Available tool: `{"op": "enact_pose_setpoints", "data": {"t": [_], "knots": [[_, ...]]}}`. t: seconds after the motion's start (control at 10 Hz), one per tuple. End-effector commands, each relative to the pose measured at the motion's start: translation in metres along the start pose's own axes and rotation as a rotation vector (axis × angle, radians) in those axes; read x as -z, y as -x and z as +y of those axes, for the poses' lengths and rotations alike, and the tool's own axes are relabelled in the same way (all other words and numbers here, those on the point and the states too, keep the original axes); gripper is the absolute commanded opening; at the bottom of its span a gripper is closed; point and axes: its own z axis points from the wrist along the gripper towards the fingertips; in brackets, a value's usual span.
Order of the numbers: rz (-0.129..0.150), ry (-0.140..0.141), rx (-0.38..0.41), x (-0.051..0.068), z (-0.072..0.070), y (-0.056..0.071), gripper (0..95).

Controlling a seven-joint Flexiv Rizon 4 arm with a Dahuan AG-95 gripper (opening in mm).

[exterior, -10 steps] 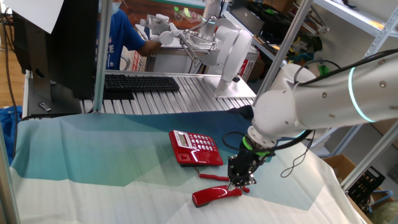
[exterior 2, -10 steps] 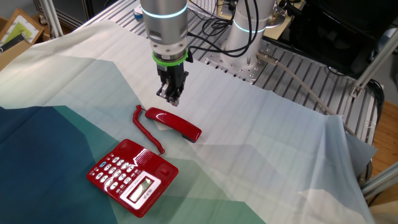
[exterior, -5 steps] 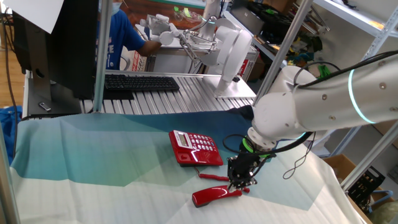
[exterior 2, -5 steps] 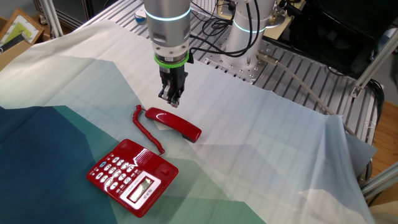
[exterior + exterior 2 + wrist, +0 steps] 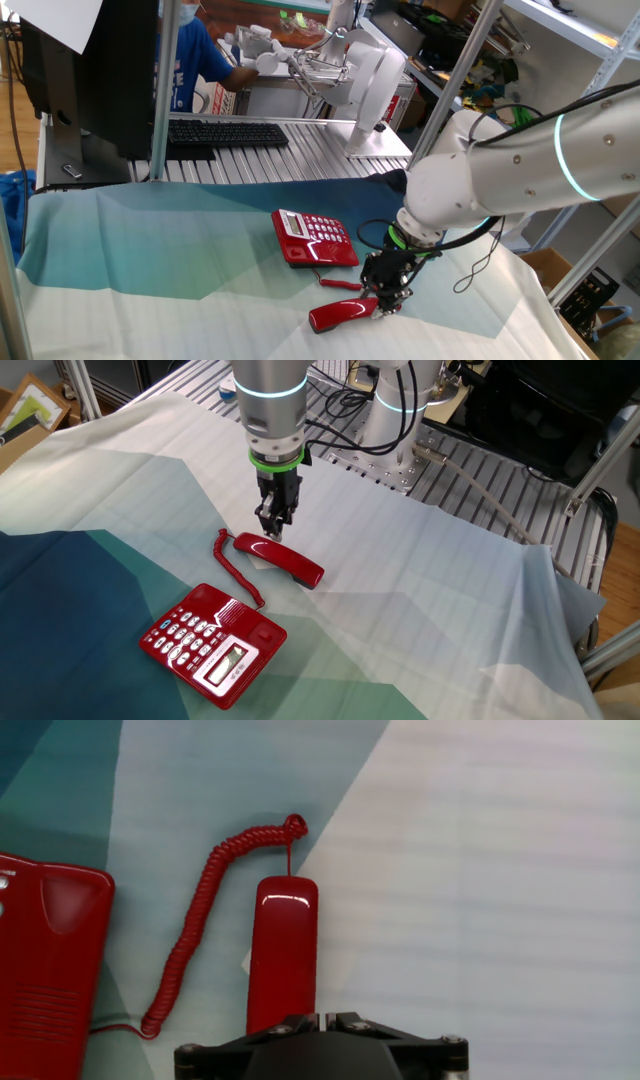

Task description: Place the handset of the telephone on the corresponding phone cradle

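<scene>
Hand view looks straight down on the handset (image 5: 282, 950); whether the hand (image 5: 270, 531) is spread is unclear.

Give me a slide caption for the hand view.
Red handset lying off its telephone, coiled cord between them.

A: The handset (image 5: 281, 559) is glossy red all over, and its coiled cord (image 5: 198, 915) is the same red.

B: The telephone (image 5: 212, 644) matches, red too, but with white-grey keypad buttons (image 5: 182, 634) and a pale label panel (image 5: 229, 660).

A: The cloth (image 5: 420, 620) under them is patterned in angular patches: dark blue, teal and off-white.

B: The arm (image 5: 520, 170) is white with 2 glowing cyan rings (image 5: 566, 150) and a green band (image 5: 275, 458) above the black gripper (image 5: 272, 525).

A: Behind, a black keyboard (image 5: 226, 133) on silvery ribbed metal (image 5: 300, 150).
</scene>
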Motion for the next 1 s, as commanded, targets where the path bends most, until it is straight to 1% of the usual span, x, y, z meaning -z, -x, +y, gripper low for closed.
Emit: {"op": "enact_pose_setpoints", "data": {"t": [0.1, 0.3, 0.4, 0.5, 0.7, 0.9, 1.0], "knots": [[0.012, -0.006, -0.015, 0.002, 0.003, 0.001, 38.0], [0.016, -0.008, -0.023, 0.001, 0.005, 0.001, 38.0], [0.011, -0.010, -0.033, 0.001, 0.009, 0.000, 38.0], [0.015, -0.011, -0.041, 0.001, 0.014, 0.000, 57.0], [0.018, -0.009, -0.024, 0.002, 0.020, -0.002, 57.0], [0.014, -0.009, -0.019, 0.002, 0.027, -0.005, 57.0], [0.015, -0.008, -0.010, 0.000, 0.030, -0.007, 57.0]]}}
